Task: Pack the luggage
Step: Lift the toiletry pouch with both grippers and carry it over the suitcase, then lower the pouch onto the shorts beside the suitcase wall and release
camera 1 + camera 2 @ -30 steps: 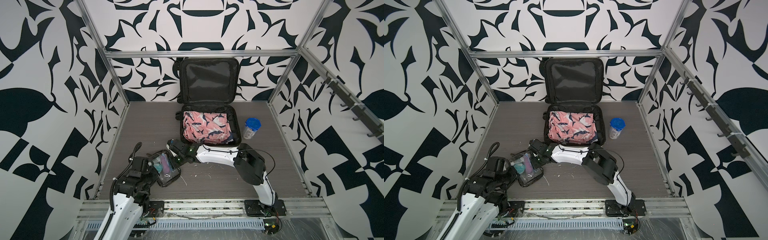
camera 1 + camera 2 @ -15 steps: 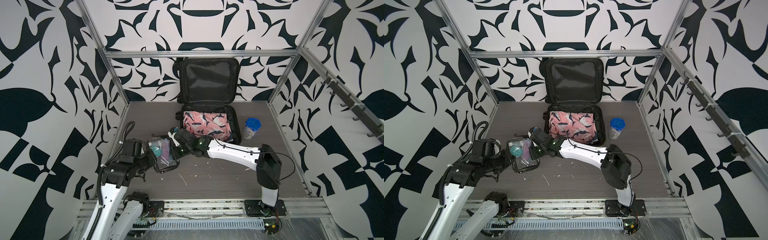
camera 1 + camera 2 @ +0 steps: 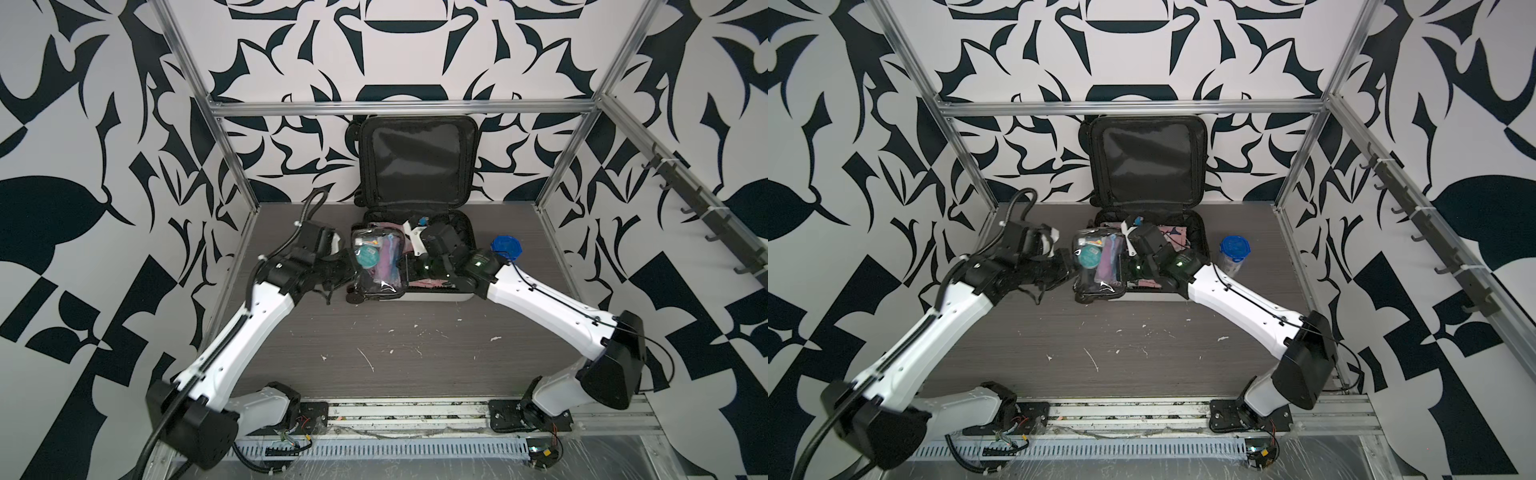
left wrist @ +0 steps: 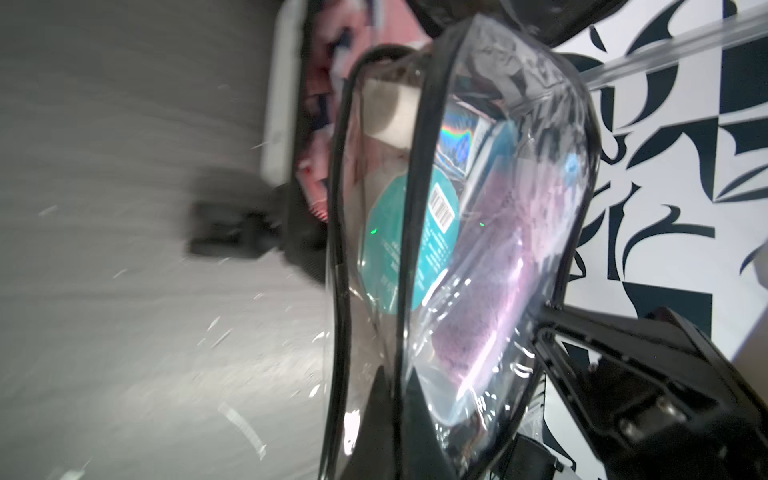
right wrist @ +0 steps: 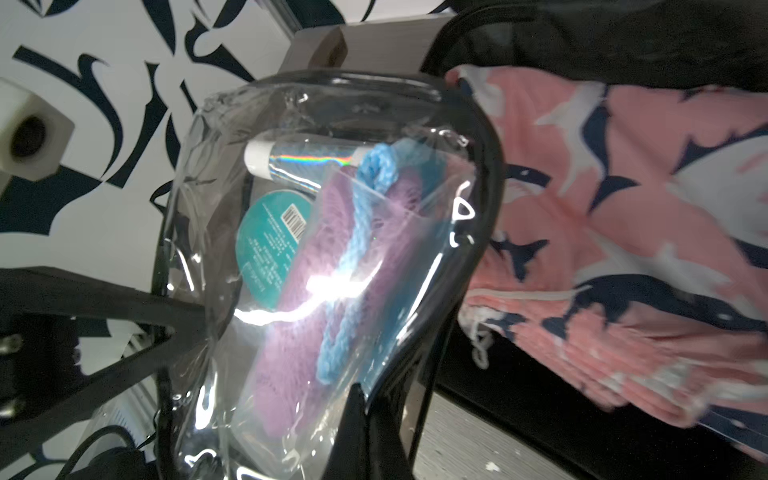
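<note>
Luggage (image 3: 417, 162) sits open at the far centre of the table (image 3: 395, 357). The base lies flat. The lid stands upright on the far side against the back wall, with its black lining facing near. Black wheels show on the left side, so the wheel end points left and the long axis appears to run left–right. The hinge line follows the far edge of the base.

Contents of base: a folded pink garment (image 5: 602, 199) with navy and white print, lying on the black lining (mostly hidden under the arms in both top views).

Toiletry pouch (image 3: 376, 262), clear with black trim, is held up over the left part of the base, long axis near–far. I cannot tell whether its near end touches the white shell rim. Inside it:
- round teal tin (image 5: 270, 253) with a barcode
- purple knit cloth (image 5: 286, 340)
- blue knit cord (image 5: 353, 257)
- holographic tube (image 5: 299, 162) with a white cap

Left gripper (image 4: 395, 390): jaws pinched narrow on the pouch's black trim, reaching in from the left.

Right gripper (image 5: 361, 415): jaws likewise clamped on the pouch's opposite edge, reaching in from the right.

Blue-lidded jar (image 3: 505, 249) stands upright on the table just right of the base, outside it.
</note>
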{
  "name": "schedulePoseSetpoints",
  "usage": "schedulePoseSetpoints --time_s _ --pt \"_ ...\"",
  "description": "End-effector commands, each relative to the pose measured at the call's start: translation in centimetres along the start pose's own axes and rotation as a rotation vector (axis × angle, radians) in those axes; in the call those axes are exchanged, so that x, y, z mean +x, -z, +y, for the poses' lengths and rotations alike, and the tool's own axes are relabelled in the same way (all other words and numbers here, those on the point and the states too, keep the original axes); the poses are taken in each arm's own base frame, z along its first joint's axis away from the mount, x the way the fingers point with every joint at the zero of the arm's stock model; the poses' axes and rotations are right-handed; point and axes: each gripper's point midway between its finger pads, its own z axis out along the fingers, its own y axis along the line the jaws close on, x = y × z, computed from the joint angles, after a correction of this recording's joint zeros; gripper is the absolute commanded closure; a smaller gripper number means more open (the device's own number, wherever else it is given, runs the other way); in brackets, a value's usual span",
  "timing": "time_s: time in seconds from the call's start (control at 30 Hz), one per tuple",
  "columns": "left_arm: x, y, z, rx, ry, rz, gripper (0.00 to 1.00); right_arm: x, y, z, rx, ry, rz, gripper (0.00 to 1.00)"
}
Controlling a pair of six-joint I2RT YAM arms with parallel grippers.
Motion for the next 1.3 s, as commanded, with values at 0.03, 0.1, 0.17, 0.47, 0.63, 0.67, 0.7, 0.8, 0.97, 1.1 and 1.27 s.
schedulePoseSetpoints --time_s 0.03,0.1,0.17,0.47,0.63,0.67,0.7,0.8,0.97,1.1,1.27 --pt "-3.0 -4.0 -6.8 0.151 -0.072 -0.049 1.0 -1.5 3.5 -1.7 -0.016 0.002 -0.052 1.0" --pt "-3.3 -6.0 -8.5 0.163 -0.094 -0.034 1.0 -1.8 4.3 -4.1 0.028 -0.02 -0.059 1.0" --pt "-3.4 -8.2 -10.0 0.178 -0.108 -0.002 1.0 -2.0 5.1 -6.1 0.072 -0.026 -0.066 1.0" --pt "-3.5 -17.0 -13.3 0.183 -0.14 0.064 1.0 -1.6 5.9 -15.1 0.268 -0.085 -0.053 1.0" --pt "-3.3 -21.2 -12.5 0.157 -0.12 0.101 1.0 -1.8 4.6 -18.2 0.326 -0.106 -0.034 1.0" --pt "-3.3 -21.8 -12.2 0.148 -0.118 0.103 1.0 -1.8 4.3 -18.7 0.331 -0.111 -0.03 1.0" --pt "-3.3 -22.5 -12.0 0.143 -0.112 0.104 1.0 -1.9 3.8 -19.0 0.336 -0.114 -0.022 1.0" --pt "-3.4 -24.0 -11.1 0.122 -0.1 0.106 1.0 -2.0 2.2 -20.1 0.347 -0.124 0.004 1.0" --pt "-3.1 -25.4 -9.4 0.078 -0.078 0.103 1.0 -1.7 -0.2 -22.1 0.37 -0.141 0.055 1.0" --pt "-2.9 -25.5 -7.5 0.053 -0.042 0.091 1.0 -1.7 -1.7 -23.2 0.389 -0.148 0.092 1.0" --pt "-2.5 -25.6 -6.0 0.041 -0.021 0.096 1.0 -2.2 -2.9 -23.6 0.39 -0.16 0.108 1.0"
